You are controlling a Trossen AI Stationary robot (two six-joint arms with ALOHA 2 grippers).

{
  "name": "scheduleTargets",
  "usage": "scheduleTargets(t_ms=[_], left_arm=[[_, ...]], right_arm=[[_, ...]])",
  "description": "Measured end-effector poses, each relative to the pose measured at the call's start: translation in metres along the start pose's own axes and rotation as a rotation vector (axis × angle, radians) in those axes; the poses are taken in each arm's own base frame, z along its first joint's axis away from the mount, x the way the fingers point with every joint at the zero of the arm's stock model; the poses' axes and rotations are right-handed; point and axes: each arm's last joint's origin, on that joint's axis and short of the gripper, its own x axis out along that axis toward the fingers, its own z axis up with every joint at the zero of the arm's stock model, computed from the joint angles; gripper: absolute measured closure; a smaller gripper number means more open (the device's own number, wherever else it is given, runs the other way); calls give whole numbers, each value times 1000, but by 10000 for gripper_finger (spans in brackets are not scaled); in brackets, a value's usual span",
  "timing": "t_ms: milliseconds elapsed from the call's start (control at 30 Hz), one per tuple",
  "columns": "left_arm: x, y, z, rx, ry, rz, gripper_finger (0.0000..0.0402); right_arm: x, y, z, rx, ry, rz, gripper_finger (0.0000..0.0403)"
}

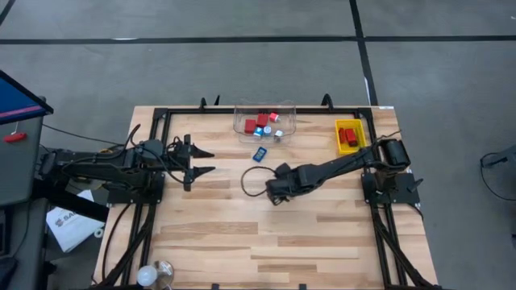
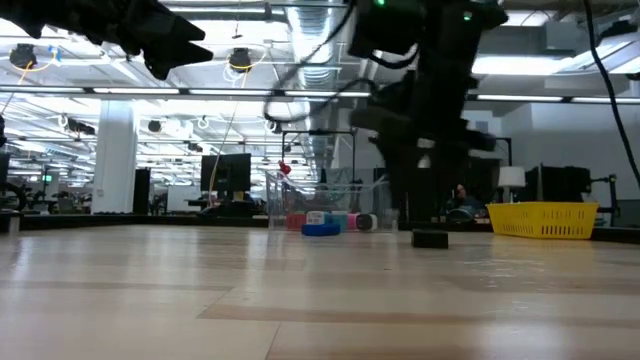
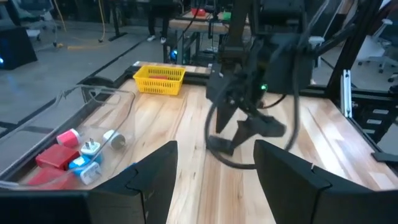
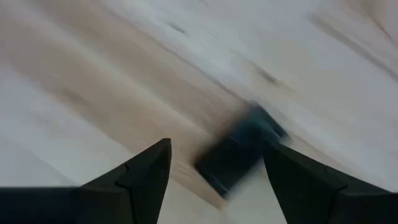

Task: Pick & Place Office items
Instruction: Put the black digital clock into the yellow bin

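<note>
A flat dark rectangular piece [image 4: 239, 152] lies on the wood table; in the low view [image 2: 430, 238] it sits under my right arm. My right gripper [image 4: 216, 146] is open just above it, fingers pointing down and standing on either side without touching it; it is at the table's middle [image 1: 274, 193]. A blue-black rectangle [image 1: 260, 154] lies flat in front of the clear tub [image 1: 242, 129], which holds several red and blue-and-white pieces [image 3: 78, 155]. The yellow tray [image 1: 360, 137] holds red pieces [image 1: 348, 135]. My left gripper [image 1: 211, 161] is open and empty, above the table's left half.
A dark cable loop [image 1: 254, 181] hangs beside my right gripper. A white bulb-like object [image 1: 147, 276] lies at the near left corner. Black frame rails [image 1: 153, 145] run along the table's left, right and far sides. Bare wood lies toward the near edge.
</note>
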Motion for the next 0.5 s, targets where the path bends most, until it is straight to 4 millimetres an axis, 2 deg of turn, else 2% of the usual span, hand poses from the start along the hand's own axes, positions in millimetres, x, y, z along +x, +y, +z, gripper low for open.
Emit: scheduleTargets(t_ms=[167, 333, 500], left_arm=[[3, -1, 2, -2, -22, -5, 192], [3, -1, 3, 3, -28, -10, 192], [3, -1, 4, 17, -42, -13, 192]], right_arm=[[0, -13, -3, 186, 59, -112, 154], [-2, -3, -7, 299, 38, -45, 154], [-2, -1, -16, 408, 38, -55, 154]])
